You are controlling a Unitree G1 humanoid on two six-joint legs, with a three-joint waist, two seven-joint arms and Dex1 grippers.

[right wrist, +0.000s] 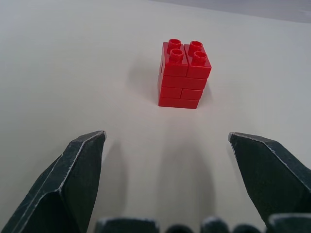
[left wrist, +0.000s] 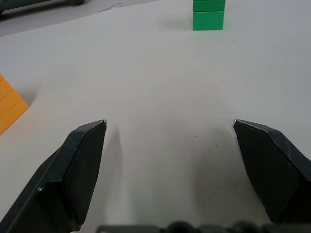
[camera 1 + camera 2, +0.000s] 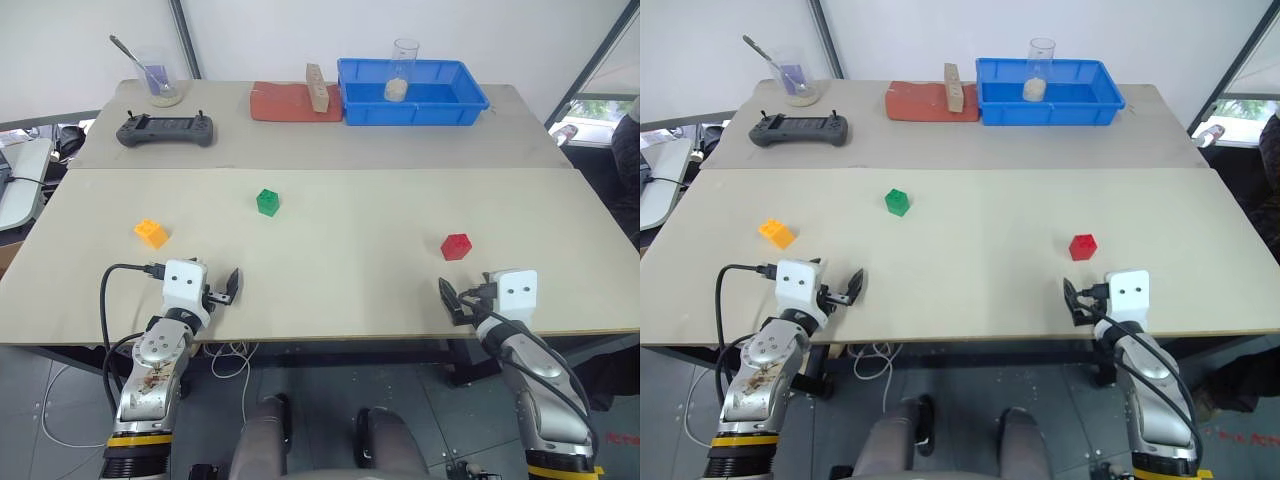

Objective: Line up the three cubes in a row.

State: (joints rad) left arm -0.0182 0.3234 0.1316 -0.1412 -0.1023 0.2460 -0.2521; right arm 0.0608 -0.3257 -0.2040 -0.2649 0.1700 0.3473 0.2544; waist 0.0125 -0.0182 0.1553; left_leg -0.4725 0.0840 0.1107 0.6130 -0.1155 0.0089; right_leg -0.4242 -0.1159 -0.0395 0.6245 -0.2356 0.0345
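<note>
Three cubes lie apart on the near tan table. The orange-yellow cube [image 3: 151, 233] is at the left, the green cube [image 3: 268, 202] sits further back near the middle, and the red cube [image 3: 456, 246] is at the right. My left gripper [image 3: 220, 283] hovers open near the front edge, with the orange-yellow cube [image 2: 9, 109] off to its left and the green cube [image 2: 209, 14] far ahead. My right gripper [image 3: 465, 295] is open too, just short of the red cube [image 1: 184, 75], which stands straight ahead between its fingers' lines. Nothing is held.
On the far table stand a blue bin [image 3: 470, 105] holding a glass beaker [image 3: 403, 70], a red mat [image 3: 285, 104] with a tan wooden block [image 3: 317, 87], a black controller [image 3: 165, 130] and a glass cup with a spoon [image 3: 160, 85]. A seam divides the two tables.
</note>
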